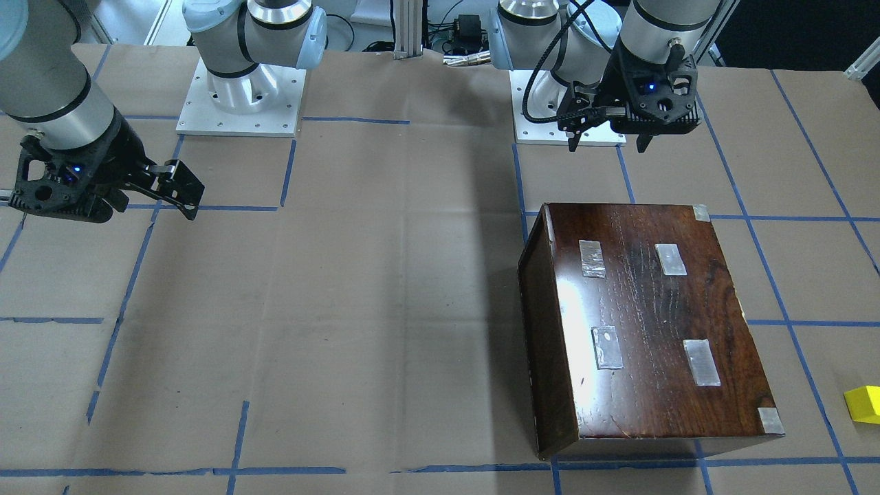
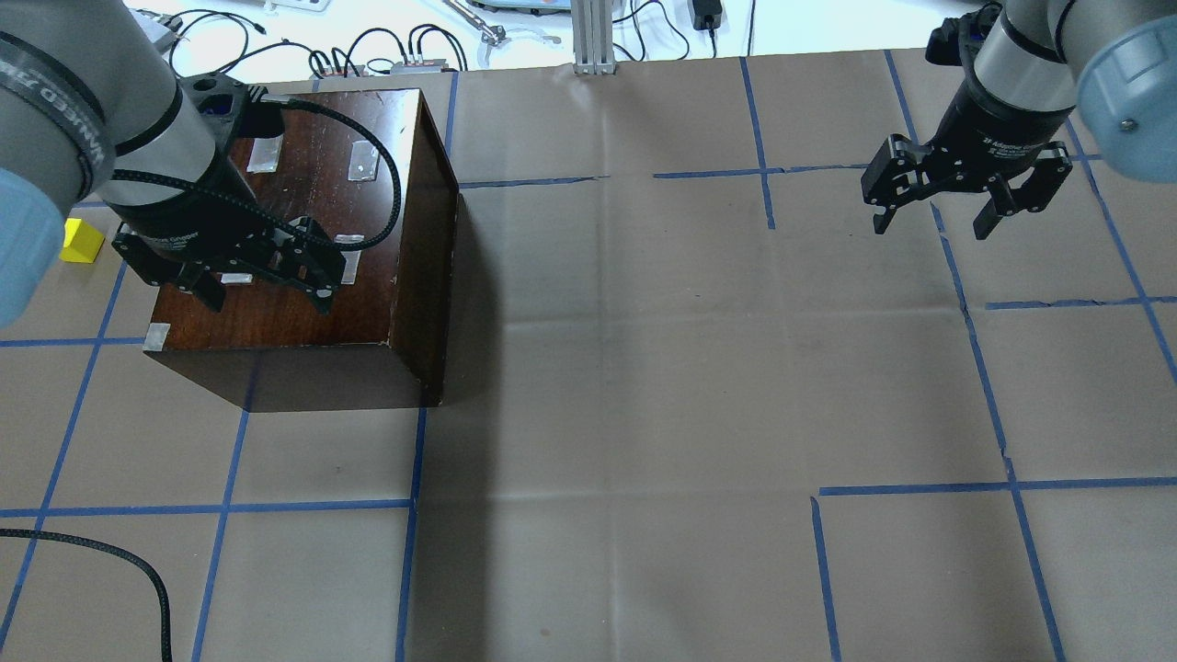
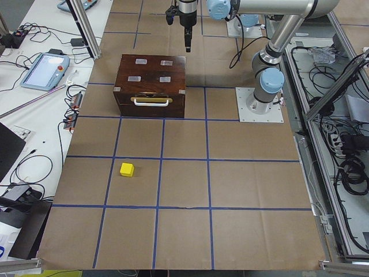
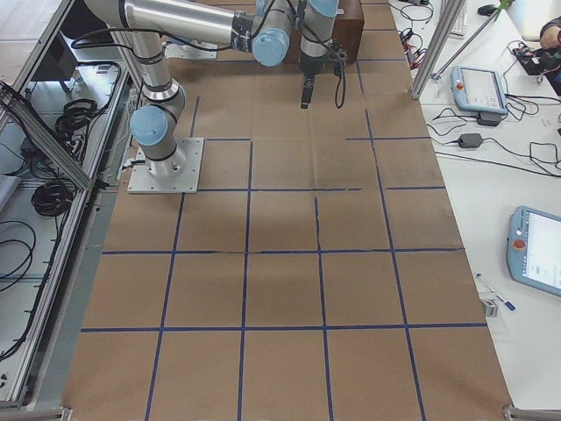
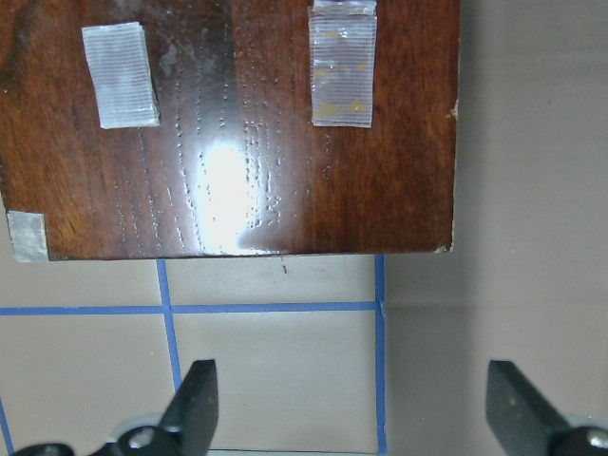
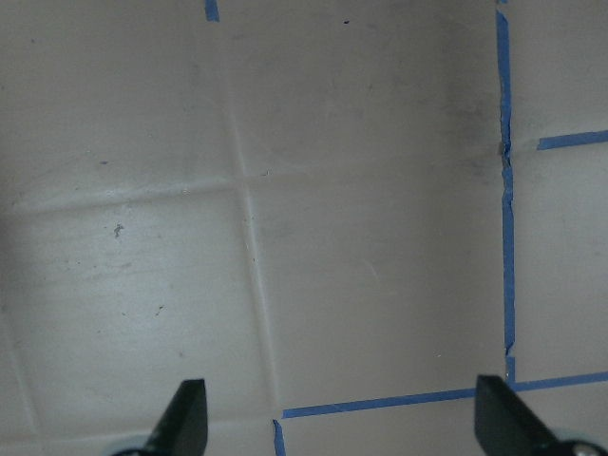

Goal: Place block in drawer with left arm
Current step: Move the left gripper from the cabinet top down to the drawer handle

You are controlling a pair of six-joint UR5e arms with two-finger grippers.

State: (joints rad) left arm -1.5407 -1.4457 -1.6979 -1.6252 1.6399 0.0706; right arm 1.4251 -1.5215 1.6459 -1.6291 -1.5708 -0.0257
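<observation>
The yellow block [image 1: 863, 404] lies on the table to the robot's left of the dark-brown cabinet [image 1: 646, 330], well apart from it; it also shows in the overhead view [image 2: 83, 241] and in the left side view [image 3: 127, 169]. The drawer is shut; only its front with a pale handle [image 3: 151, 103] shows, and its tray is hidden. My left gripper [image 2: 268, 303] is open and empty, hovering above the cabinet's robot-side edge [image 5: 237, 249]. My right gripper [image 2: 931, 228] is open and empty above bare table far to the right.
Brown paper with blue tape lines [image 2: 607, 414] covers the table. Patches of clear tape [image 1: 592, 258] sit on the cabinet's top. A black cable [image 2: 110, 561] lies at the near left. Cables and a tablet [image 3: 43, 69] lie beyond the table's far edge.
</observation>
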